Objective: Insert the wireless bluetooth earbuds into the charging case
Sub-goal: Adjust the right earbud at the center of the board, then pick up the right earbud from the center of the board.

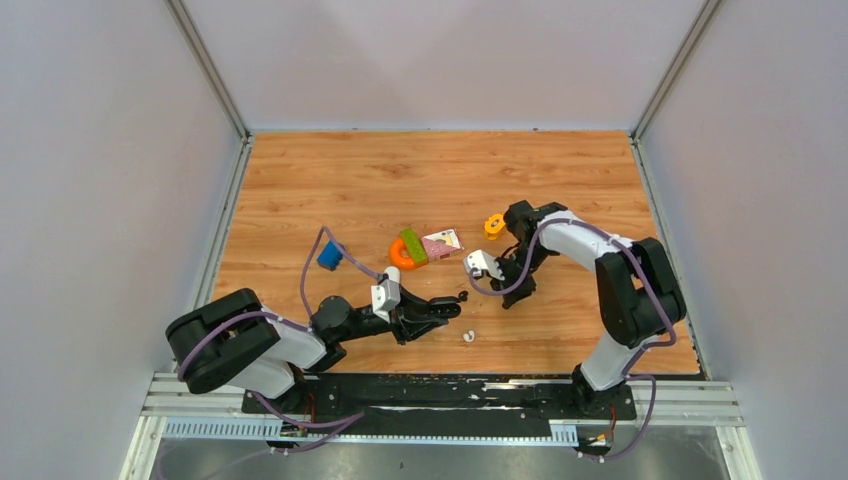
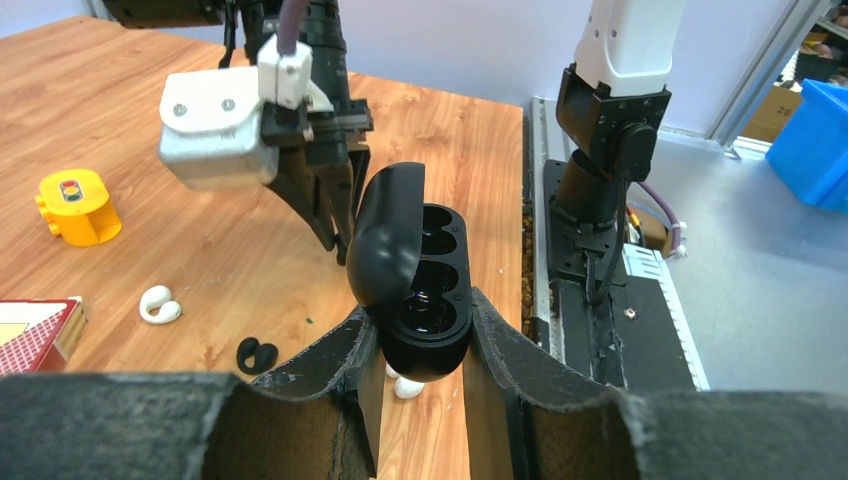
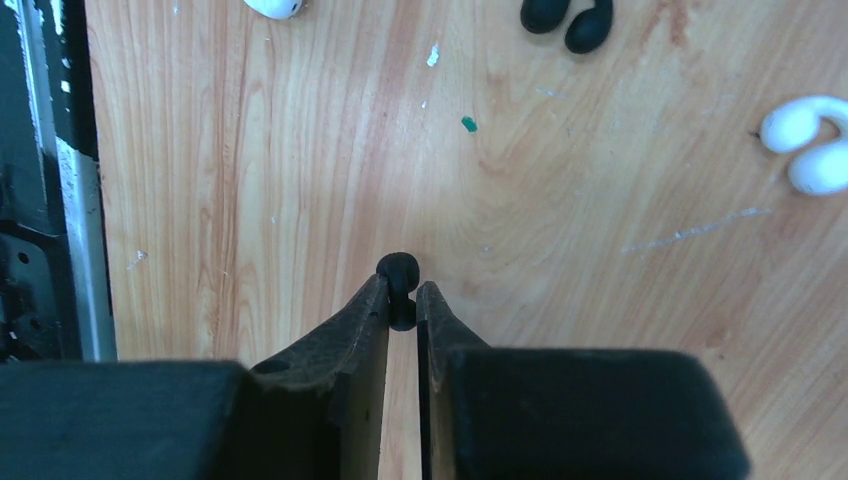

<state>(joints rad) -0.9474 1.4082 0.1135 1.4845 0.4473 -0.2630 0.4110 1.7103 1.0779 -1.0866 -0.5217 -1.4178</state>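
My left gripper [image 2: 425,345] is shut on the open black charging case [image 2: 430,290], lid up, two empty sockets showing; in the top view it [image 1: 447,308] is held well above the table's near middle. My right gripper [image 3: 402,295] is shut on a tiny black earbud [image 3: 399,270] above the wood; it hangs just beyond the case in the left wrist view [image 2: 335,235]. Loose on the table lie another black earbud [image 3: 568,22], a white earbud [image 3: 810,150] and a second white earbud [image 2: 407,387] under the case.
An orange ring [image 1: 403,253], a green block [image 1: 414,245], a patterned card box [image 1: 442,242], a yellow toy [image 1: 493,225] and a blue block [image 1: 329,256] lie beyond the grippers. The black base rail [image 2: 590,300] runs along the table's near edge.
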